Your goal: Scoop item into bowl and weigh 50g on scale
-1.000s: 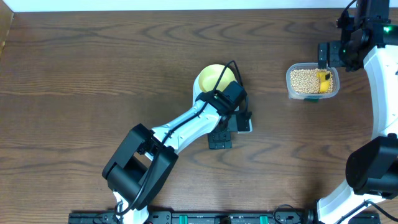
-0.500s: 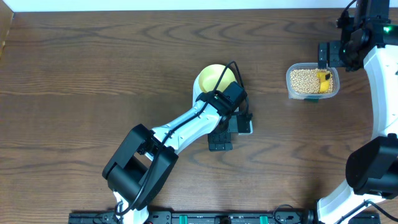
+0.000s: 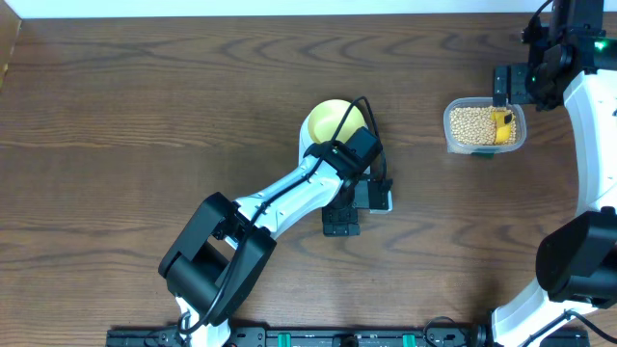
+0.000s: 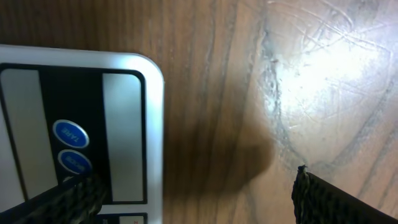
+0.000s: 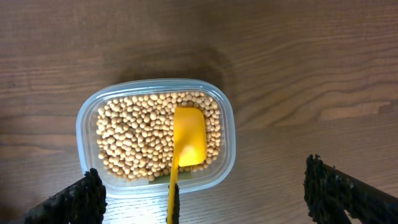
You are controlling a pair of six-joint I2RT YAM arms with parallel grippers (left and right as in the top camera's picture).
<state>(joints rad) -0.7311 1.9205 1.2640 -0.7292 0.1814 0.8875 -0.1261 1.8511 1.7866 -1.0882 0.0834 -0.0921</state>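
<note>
The beige beans (image 5: 137, 137) fill a clear tub (image 5: 227, 134) at the table's far right, with a yellow scoop (image 5: 188, 138) lying in them. My right gripper (image 5: 205, 199) hangs open above the tub's far edge, and the scoop's handle runs down between its fingers, not gripped. The pale yellow bowl (image 3: 331, 120) shows at the table's middle, partly hidden by my left arm. The white scale (image 4: 134, 130) shows its front corner with blue buttons (image 4: 69, 134). My left gripper (image 4: 193, 199) is open and empty, one finger (image 4: 68, 198) over the scale's front, the other over bare wood.
The brown wooden table (image 3: 145, 106) stretches bare to the left and front right. The left arm (image 3: 280, 198) crosses from the front edge to the middle, hiding most of the scale and whether the bowl stands on it. The right arm (image 3: 588, 116) runs along the right edge.
</note>
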